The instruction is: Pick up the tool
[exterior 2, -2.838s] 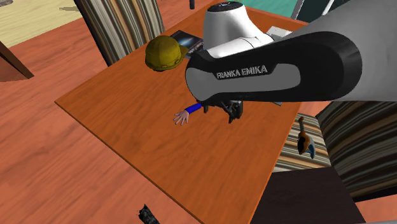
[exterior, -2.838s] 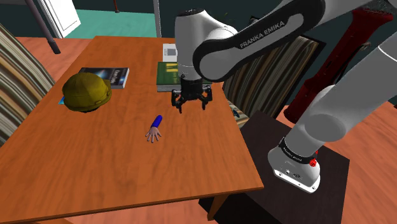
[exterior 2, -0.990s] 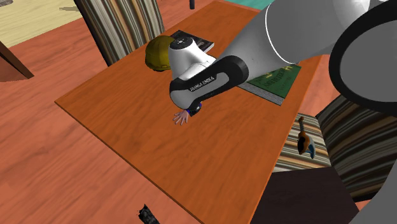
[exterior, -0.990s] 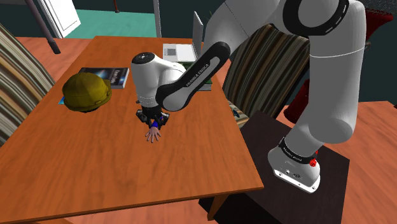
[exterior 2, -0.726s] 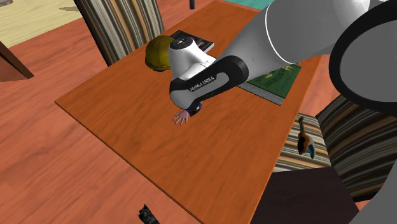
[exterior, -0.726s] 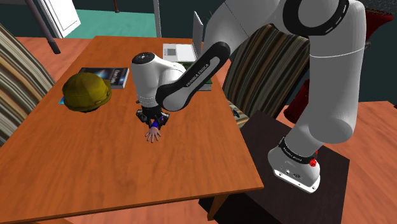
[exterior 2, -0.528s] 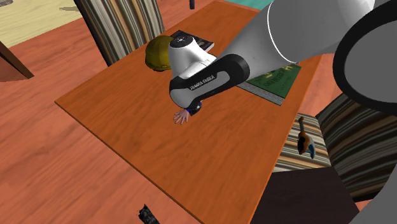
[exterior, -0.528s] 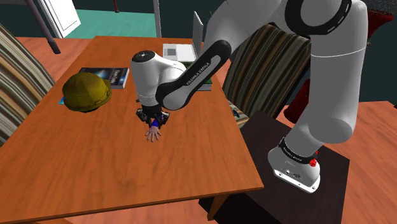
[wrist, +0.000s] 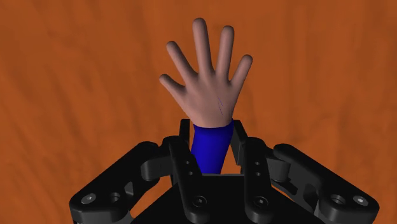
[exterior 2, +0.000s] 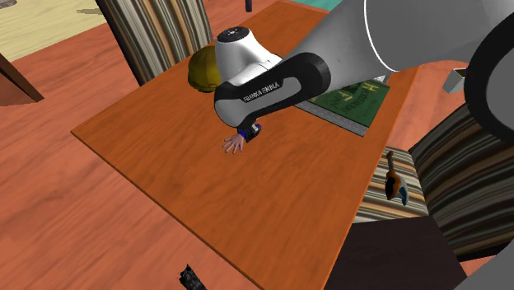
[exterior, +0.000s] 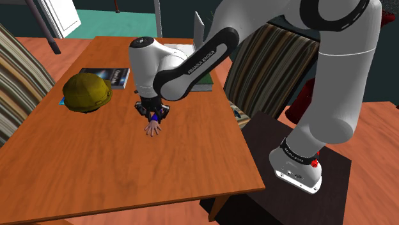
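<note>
Ok, status: pincer (wrist: 212,131) is closed on the tool (wrist: 205,95), a hand-shaped scratcher with a blue handle. In the wrist view both black fingers (wrist: 184,130) clamp the blue handle just behind the flesh-coloured palm. The splayed hand end sticks out past the fingertips, over the orange-brown wood.

Shoulder view: pincer (exterior: 153,115) points straight down over the middle of the tabletop (exterior: 96,172). The tool (exterior: 152,129) pokes out under it toward the near edge. Can't tell if the hand end touches the wood or sits just above it.

Olive-yellow hard hat (exterior: 87,92) sits near, to the shoulder view's left of the tool, apart from it. A dark book (exterior: 116,76) lies just beyond the hat, at the far side.

Second exterior view: tool (exterior 2: 235,145) shows below the white wrist, pincer (exterior 2: 249,132) mostly covered by the arm. Green book (exterior 2: 354,97) lies at the tabletop's far right edge, well apart from the tool. A striped chair (exterior 2: 469,189) stands beside that edge.
</note>
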